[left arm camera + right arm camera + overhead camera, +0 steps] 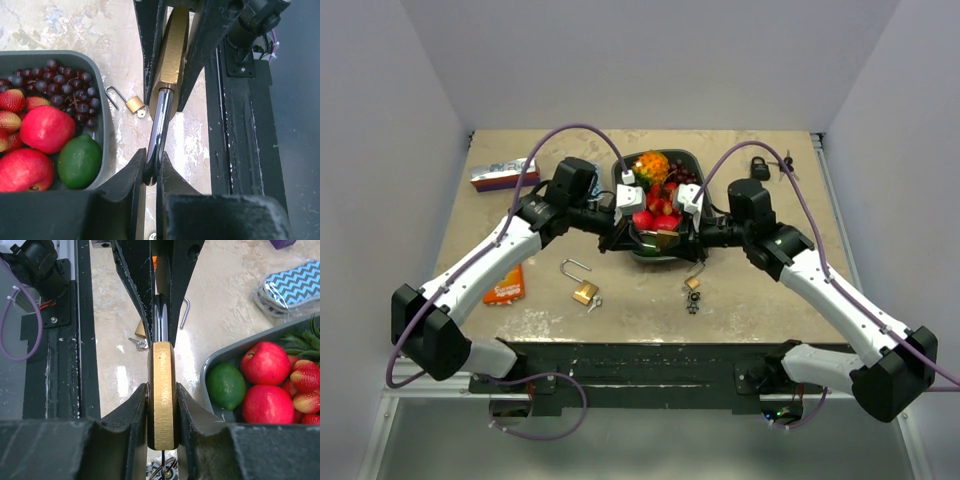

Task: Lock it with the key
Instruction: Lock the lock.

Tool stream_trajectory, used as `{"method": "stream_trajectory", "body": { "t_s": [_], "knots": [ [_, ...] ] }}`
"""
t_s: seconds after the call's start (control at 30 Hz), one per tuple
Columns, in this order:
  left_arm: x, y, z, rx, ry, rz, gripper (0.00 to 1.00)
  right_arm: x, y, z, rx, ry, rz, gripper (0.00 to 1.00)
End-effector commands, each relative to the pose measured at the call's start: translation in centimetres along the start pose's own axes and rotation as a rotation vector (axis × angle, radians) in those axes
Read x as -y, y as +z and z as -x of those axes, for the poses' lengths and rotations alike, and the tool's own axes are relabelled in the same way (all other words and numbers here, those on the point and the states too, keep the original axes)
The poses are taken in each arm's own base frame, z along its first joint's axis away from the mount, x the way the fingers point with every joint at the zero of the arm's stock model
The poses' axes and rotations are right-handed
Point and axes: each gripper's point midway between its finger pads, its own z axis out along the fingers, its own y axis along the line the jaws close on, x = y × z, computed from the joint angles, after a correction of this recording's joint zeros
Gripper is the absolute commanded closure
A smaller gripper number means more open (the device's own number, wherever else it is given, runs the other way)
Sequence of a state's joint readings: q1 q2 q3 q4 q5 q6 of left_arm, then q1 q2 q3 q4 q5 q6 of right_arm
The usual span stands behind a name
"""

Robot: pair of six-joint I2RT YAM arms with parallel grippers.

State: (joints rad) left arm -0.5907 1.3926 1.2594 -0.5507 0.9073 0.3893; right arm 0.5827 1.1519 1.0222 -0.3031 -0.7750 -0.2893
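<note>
A brass padlock hangs in the air between both grippers, over the near end of the fruit tray. My left gripper is shut on its steel shackle. My right gripper is shut on the brass body. The body also shows in the left wrist view, and the shackle in the right wrist view. A key ring hangs under the body; the key itself is hidden. In the top view the left gripper and right gripper face each other.
A second brass padlock with open shackle and keys lies on the table front left. A small padlock with keys lies front right. A black padlock sits back right. Snack packets lie at back left and left.
</note>
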Motion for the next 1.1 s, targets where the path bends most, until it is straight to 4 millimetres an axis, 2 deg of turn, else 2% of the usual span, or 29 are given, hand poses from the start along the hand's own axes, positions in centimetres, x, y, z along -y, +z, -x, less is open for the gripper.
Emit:
{"method": "stream_trajectory", "body": {
  "t_s": [0.0,0.13,0.2,0.4,0.43,0.6,0.63,0.7,0.83,0.97,1.07],
  "knots": [
    [7.0,3.8,9.5,0.317,0.329,-0.313,1.0,-4.2,2.6,8.6,0.306,-0.265,0.221,1.0],
    [6.8,3.2,9.3,0.315,0.299,-0.289,1.0,-4.2,1.9,7.9,0.264,-0.254,0.201,1.0],
    [6.0,2.4,9.1,0.309,0.277,-0.253,1.0,-4.3,1.2,7.1,0.239,-0.228,0.186,1.0],
    [2.8,-0.7,8.3,0.297,0.201,-0.151,1.0,-2.6,0.2,5.5,0.156,-0.113,0.089,1.0],
    [2.7,-1.0,8.4,0.296,0.221,-0.143,1.0,-2.3,0.0,5.2,0.141,-0.089,0.077,0.81],
    [2.5,-1.6,7.2,0.26,0.225,-0.141,1.0,-1.1,-1.1,4.8,0.132,-0.042,0.043,0.68],
    [2.6,-1.6,7.0,0.257,0.226,-0.142,1.0,-0.7,-1.5,4.7,0.128,-0.029,0.028,0.56],
    [2.5,-1.7,6.7,0.251,0.231,-0.141,1.0,-0.4,-1.8,4.7,0.126,-0.019,0.025,0.53],
    [2.4,-1.6,6.0,0.237,0.225,-0.143,1.0,-0.5,-2.4,4.3,0.103,-0.024,0.018,0.41],
    [2.3,-1.7,5.5,0.23,0.228,-0.142,1.0,-1.1,-3.0,4.1,0.094,-0.038,0.019,0.41],
    [2.3,-1.7,5.1,0.222,0.219,-0.143,1.0,-1.4,-3.4,3.5,0.065,-0.039,0.016,0.34]
  ]
}}
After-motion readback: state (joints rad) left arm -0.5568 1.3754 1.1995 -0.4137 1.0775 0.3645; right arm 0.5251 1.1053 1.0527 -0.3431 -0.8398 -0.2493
